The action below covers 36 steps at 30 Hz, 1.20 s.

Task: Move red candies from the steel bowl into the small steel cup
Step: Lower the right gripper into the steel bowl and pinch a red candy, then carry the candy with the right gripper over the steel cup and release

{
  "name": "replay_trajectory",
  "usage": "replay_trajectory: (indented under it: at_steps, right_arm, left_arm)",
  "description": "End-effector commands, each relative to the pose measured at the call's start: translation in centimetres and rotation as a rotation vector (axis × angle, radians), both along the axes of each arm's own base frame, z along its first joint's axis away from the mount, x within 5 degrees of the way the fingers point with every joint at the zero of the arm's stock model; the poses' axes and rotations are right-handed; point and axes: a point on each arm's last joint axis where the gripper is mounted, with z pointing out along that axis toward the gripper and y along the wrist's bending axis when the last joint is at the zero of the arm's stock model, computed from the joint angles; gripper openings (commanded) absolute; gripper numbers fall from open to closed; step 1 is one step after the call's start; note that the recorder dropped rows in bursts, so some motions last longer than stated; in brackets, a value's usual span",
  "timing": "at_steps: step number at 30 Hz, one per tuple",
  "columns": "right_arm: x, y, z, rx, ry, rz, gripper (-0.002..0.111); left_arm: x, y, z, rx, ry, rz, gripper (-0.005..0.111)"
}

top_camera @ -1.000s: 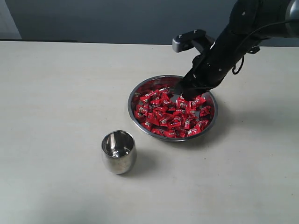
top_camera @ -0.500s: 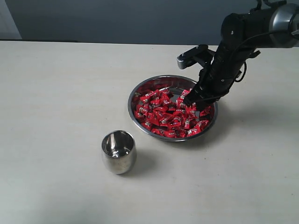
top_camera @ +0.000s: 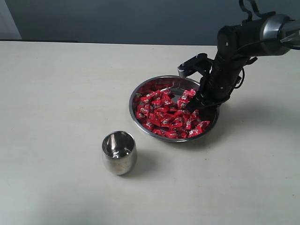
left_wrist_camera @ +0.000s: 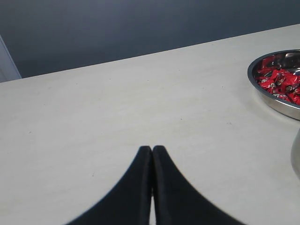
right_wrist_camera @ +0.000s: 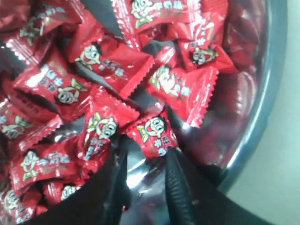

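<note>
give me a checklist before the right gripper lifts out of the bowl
1. Candy at the right gripper: ok, one sits between its tips.
2. Grip closed on it: not yet.
3. Only one candy caught: cannot tell yet, others crowd close.
4. Cup upright, mouth open: ok.
5. Way from bowl to cup: ok, nothing stands between.
6. Left gripper out of the way: ok, shut, away from the bowl.
</note>
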Motion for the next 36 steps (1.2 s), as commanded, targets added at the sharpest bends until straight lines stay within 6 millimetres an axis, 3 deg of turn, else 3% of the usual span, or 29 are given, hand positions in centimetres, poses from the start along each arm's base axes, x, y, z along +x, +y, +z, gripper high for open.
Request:
replay_trajectory:
  at_steps: [1,13,15,19,27,36]
  right_arm:
    - [0.4,-0.1,-0.6,-0.013,-0.013,-0.005,0.030]
    - [0.8,0.1,-0.7,0.012,-0.051,-0.032,0.029]
    - [0.8,0.2,-0.6,0.021,-0.051,-0.038,0.023]
    - [0.7,0.2,-0.7,0.025,-0.037,-0.047,-0.001]
    - [0.5,0.3,-0.6,0.044,-0.019,-0.065,-0.001]
    - [0.2,0.4,3.3,0.090,-0.097,-0.073,-0.001]
  left_arm:
    - [0.0,0.0,0.1,-0.007,-0.012,-0.007,0.000]
    - [0.0,0.0,0.1,-0.007,-0.012,-0.007,0.000]
    - [0.0,0.0,0.1,-0.007,-0.012,-0.007,0.000]
    - [0.0,0.0,0.1,-0.007,-0.012,-0.007,0.000]
    - [0.0,0.0,0.1,-0.007,-0.012,-0.007,0.000]
    - [0.0,0.0,0.1,-0.007,-0.012,-0.007,0.000]
